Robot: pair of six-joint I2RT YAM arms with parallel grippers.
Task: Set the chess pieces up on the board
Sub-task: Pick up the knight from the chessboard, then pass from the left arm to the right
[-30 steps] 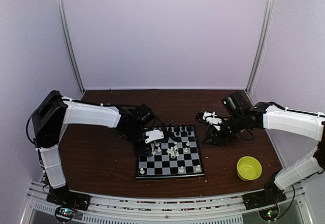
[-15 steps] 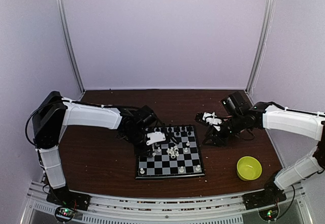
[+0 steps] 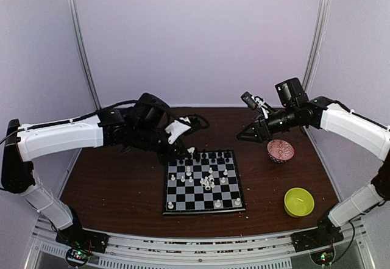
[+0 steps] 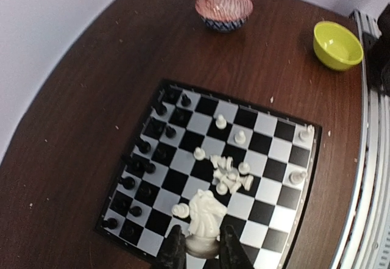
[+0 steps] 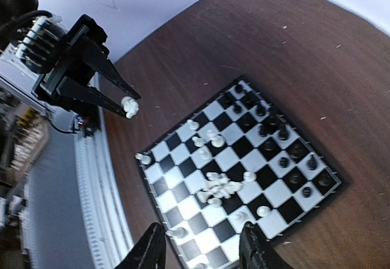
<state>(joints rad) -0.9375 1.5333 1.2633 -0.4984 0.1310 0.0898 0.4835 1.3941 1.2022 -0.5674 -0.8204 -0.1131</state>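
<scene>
- Left gripper (image 4: pixel 203 247) is pinching a white knight (image 4: pixel 205 215) above the far left edge of the board (image 4: pixel 268 149).
- Right gripper (image 5: pixel 201 247) is hanging open and empty beyond the board's far right corner.

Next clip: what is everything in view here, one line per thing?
chessboard: one, black and light grey, table centre
black chess pieces: several, black, board's far rows
white chess pieces: several, white, a heap mid-board, others scattered on it
white knight: one, white, held above the board
red-patterned bowl: one, red and white, right of the board, far
yellow-green bowl: one, right of the board, near
table: one, dark brown
left tool: one, black, shut on the white knight
right tool: one, black, open, empty
</scene>
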